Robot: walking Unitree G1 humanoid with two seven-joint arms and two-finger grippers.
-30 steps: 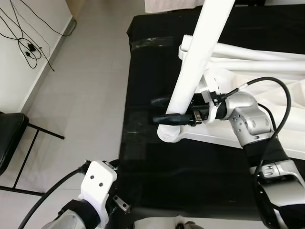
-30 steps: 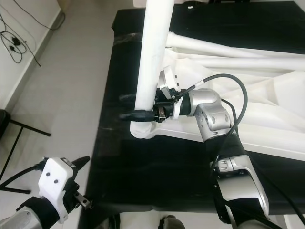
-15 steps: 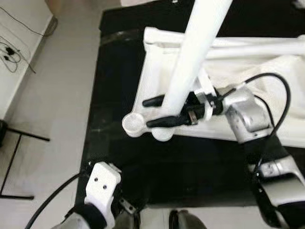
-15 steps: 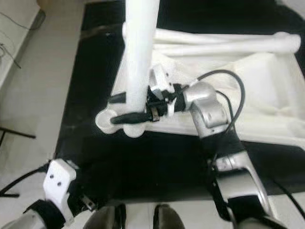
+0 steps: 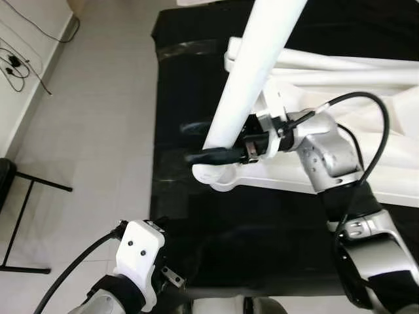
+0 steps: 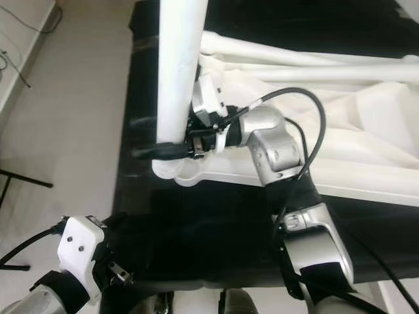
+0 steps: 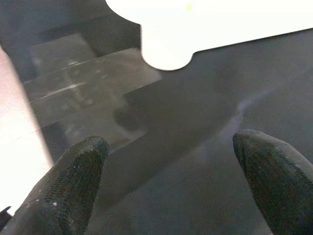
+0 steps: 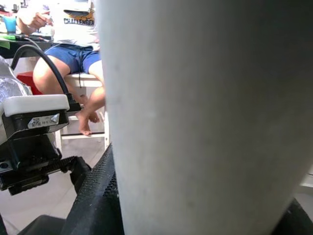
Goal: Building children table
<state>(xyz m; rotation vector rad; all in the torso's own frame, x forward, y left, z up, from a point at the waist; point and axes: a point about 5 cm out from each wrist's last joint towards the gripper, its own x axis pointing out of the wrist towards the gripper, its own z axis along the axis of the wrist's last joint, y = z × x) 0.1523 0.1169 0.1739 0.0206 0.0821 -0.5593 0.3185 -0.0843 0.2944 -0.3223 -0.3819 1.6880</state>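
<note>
Left eye view has the right arm bent at the elbow and reaching across toward the robot's left, its right claw [image 5: 219, 140] clamped around a white table leg [image 5: 252, 69], one black finger on each side of the tube near its lower end. The leg stands nearly upright, tilted slightly, and its upper end runs out of the frame. Its foot hovers above and just left of the rounded corner socket of the white table top [image 5: 308, 176], which lies on the black surface [image 5: 196, 222]; the leg is not seated in the socket. Another white leg [image 5: 340, 62] lies flat across the table top farther back.

The left arm hangs low at the near edge of the black surface, with the left claw [image 7: 171, 181] spread wide and holding nothing, its fingertips [image 7: 73, 181] hovering above the dark cloth.

Right wrist view puts the leg, smooth and matte white, close before the camera, and a seated person [image 8: 73, 54] in the background.
</note>
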